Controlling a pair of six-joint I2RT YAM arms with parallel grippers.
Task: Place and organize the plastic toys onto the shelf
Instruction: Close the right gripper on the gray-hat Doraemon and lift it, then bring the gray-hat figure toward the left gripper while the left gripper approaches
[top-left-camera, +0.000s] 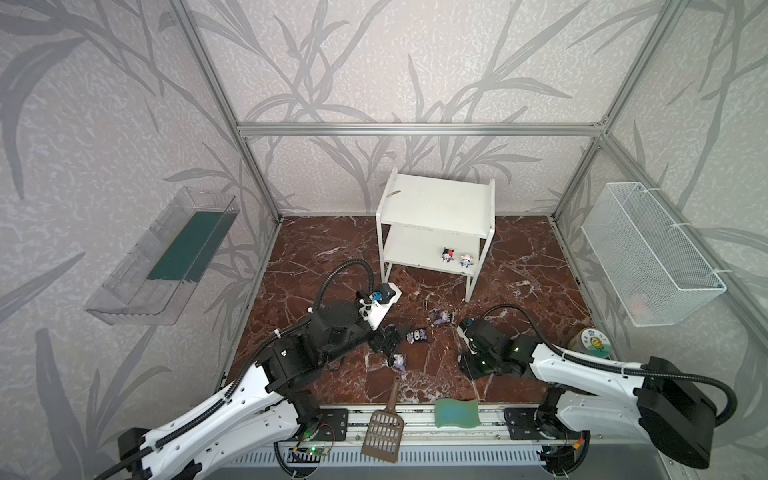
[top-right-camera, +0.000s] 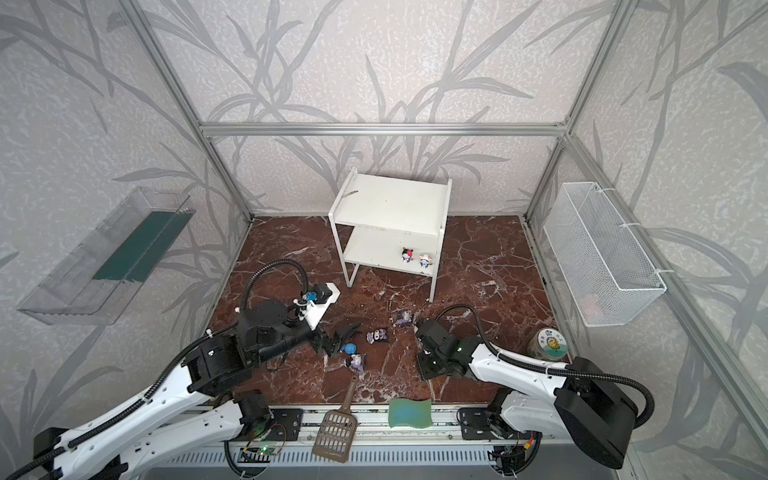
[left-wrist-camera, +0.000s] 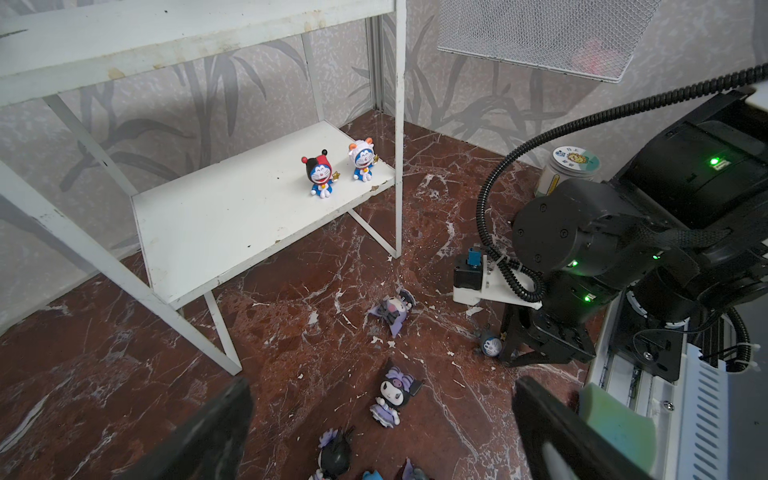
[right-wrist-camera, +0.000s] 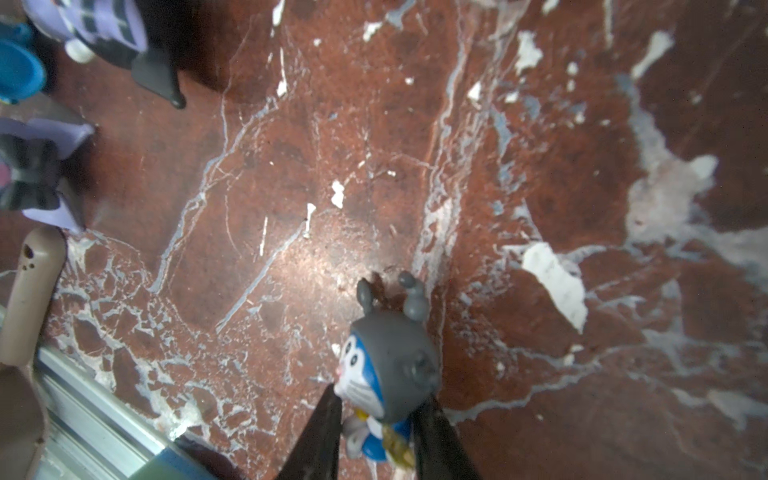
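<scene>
At the near edge the brown scoop (top-left-camera: 384, 432) lies with its handle pointing far, and the green sponge (top-left-camera: 457, 412) rests on the rail to its right. Just beyond, high over the marble floor (top-left-camera: 519, 266), the left gripper (top-right-camera: 341, 340) has its jaws spread wide with nothing between them. A blue-headed toy (top-right-camera: 349, 347) shows in a top view just right of its fingers. To the right, both top views hide the right gripper (right-wrist-camera: 378, 411) under its own wrist. The right wrist view shows it clamped on the body of the grey-headed toy (right-wrist-camera: 390, 365). The toy's long axis runs in line with the fingers, with head and ears sticking out past the tips toward the floor. The left wrist view puts that head right at floor level, but I cannot tell whether it touches. Between the arms, the near purple toy (top-left-camera: 397, 360) is too small to read its pose. The middle purple toy (top-left-camera: 417, 336) lies with its long axis roughly left to right. The far purple toy (top-left-camera: 441, 316) lies flat on its back in the left wrist view. Farthest is the shelf (top-left-camera: 436, 199), its top board bare. At the right end of its lower board, the red-and-black-headed toy (left-wrist-camera: 320, 174) and the white-headed toy (left-wrist-camera: 363, 162) stand upright side by side, close but apart, facing the near side.
</scene>
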